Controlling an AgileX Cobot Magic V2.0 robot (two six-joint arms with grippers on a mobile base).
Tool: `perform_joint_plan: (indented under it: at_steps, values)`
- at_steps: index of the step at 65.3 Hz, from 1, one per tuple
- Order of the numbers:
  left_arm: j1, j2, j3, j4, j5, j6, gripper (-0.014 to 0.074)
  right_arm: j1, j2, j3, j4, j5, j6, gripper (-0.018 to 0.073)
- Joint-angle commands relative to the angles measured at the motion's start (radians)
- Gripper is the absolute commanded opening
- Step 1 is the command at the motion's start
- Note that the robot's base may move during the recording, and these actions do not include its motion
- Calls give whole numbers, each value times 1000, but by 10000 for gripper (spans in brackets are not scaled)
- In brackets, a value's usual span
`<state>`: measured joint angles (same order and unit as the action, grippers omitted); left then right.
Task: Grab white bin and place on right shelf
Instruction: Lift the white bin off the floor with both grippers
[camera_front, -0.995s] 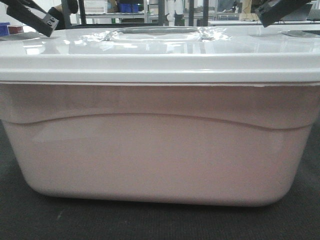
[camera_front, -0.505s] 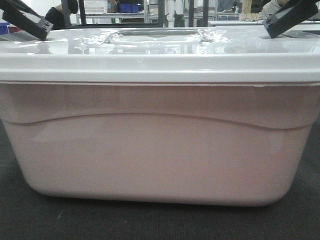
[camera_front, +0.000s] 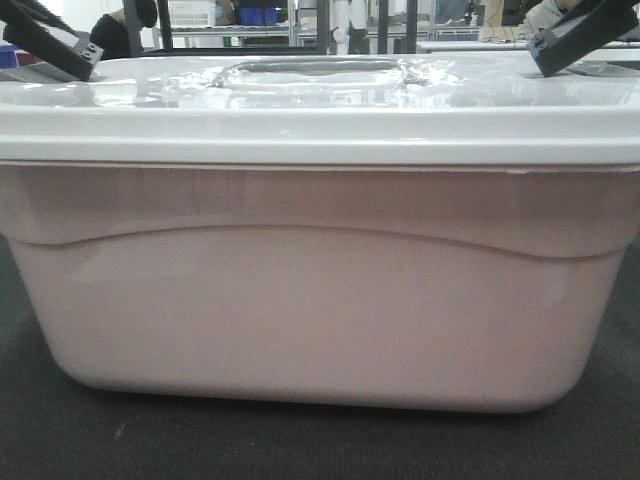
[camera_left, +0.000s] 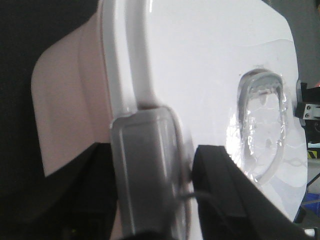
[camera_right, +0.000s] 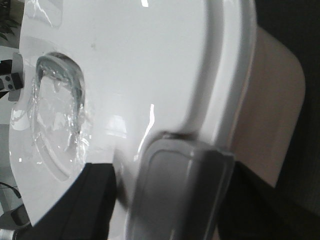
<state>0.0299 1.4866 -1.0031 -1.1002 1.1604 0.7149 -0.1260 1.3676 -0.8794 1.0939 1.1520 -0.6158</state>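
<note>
The white bin (camera_front: 320, 300), a pinkish-white tub with a glossy white lid and a recessed handle (camera_front: 310, 68), fills the front view and rests on a dark mat (camera_front: 320, 445). My left gripper (camera_front: 52, 48) is at the lid's left end and my right gripper (camera_front: 572, 38) at its right end. In the left wrist view the left gripper (camera_left: 152, 172) straddles a grey latch (camera_left: 142, 140) on the bin's (camera_left: 200, 60) rim, with one finger on the lid and one under it. My right gripper (camera_right: 175, 190) holds the opposite latch (camera_right: 185, 160) the same way. The right shelf is out of view.
Behind the bin stand dark rack uprights (camera_front: 325, 22) and a far shelf with blue crates (camera_front: 258, 14). A dark shape (camera_front: 125, 30) sits at the back left. A pale table edge (camera_front: 470, 45) runs at the back right.
Both grippers' upper fingers have come down a little and settled at the lid's ends. The bin has stayed where it was.
</note>
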Motion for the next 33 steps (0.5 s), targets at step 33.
perform_joint_plan:
  at_steps: [33]
  values:
    - [-21,-64,-26,-143,156,84,143,11,-80,-35,185,181,-93,277]
